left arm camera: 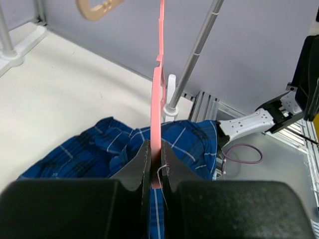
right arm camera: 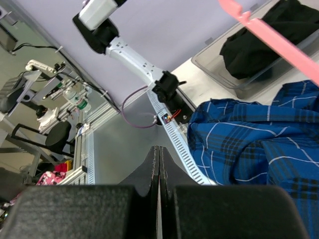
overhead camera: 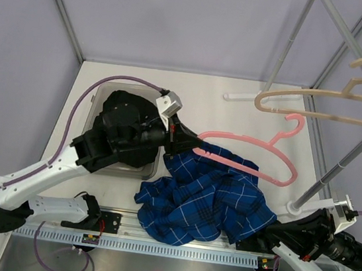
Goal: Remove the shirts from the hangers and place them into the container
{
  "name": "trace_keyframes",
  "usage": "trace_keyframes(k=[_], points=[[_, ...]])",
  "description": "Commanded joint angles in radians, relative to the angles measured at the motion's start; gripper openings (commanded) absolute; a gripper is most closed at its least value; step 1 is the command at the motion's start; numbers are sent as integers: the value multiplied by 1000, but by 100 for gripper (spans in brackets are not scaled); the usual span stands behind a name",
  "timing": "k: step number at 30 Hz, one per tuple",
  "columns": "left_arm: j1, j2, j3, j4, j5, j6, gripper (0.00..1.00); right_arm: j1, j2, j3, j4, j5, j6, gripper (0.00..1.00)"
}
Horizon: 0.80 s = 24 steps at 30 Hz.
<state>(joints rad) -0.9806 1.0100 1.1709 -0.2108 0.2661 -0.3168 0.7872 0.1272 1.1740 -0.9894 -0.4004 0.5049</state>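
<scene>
Left fingers (left arm camera: 137,167) clamp the pink hanger (left arm camera: 157,109); right fingers (right arm camera: 149,169) are pressed together, empty; the bin (right arm camera: 239,82) holds the black shirt (right arm camera: 264,42).

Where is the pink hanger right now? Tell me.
In the top view, the pink hanger sits right of centre, one end pinched in the left gripper, running along the far edge of the blue checked shirt.

Pale lavender wall panels (overhead camera: 182,22) framed by grey metal struts (overhead camera: 61,9) enclosed a white tabletop (overhead camera: 236,119). A grey rack pole (overhead camera: 339,166) slanted at the right. A slotted rail (overhead camera: 173,248) edged the near side.
</scene>
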Motion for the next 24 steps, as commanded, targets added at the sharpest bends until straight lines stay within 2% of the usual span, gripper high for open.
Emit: trace_keyframes(k=[1, 13, 19, 24], points=[[-13, 80, 105, 205, 96, 28, 0, 1, -26, 9, 27, -106, -2, 0], [-49, 530, 490, 241, 134, 59, 0, 1, -44, 73, -35, -144, -19, 0], [-55, 622, 530, 389, 134, 32, 0, 3, -87, 79, -74, -144, -11, 0], [-61, 709, 659, 367, 102, 47, 0, -3, -121, 69, -87, -149, 10, 0]])
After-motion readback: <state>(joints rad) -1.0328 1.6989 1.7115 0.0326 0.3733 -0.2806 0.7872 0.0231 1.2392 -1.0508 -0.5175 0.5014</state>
